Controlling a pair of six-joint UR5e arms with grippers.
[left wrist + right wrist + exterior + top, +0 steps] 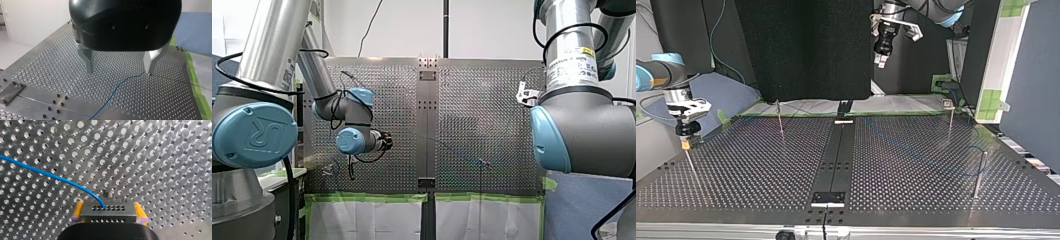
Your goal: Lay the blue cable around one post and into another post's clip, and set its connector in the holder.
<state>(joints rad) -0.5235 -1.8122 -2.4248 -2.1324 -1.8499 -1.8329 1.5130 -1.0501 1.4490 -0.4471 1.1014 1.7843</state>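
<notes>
The thin blue cable (50, 175) ends in a hole of a metal block (108, 212) drilled with rows of holes. My right gripper (108, 202) is open, its yellow pads (78, 208) standing at either side of that block, above the table. In the top view my right gripper (685, 144) sits at the tip of a slim post (692, 167) at the left. My left gripper (119, 72) hangs open and empty over the table, and the cable (120, 85) lies below it, running to a point beside one metal finger (150, 62). It is raised high (880, 60).
Further slim posts stand on the perforated table (761, 170): one at the back left (781, 122), one with a small clip at the back right (950, 117), one at the right (980, 172). A dark centre strip (836, 160) divides the plate. Green tape (372, 198) edges the table.
</notes>
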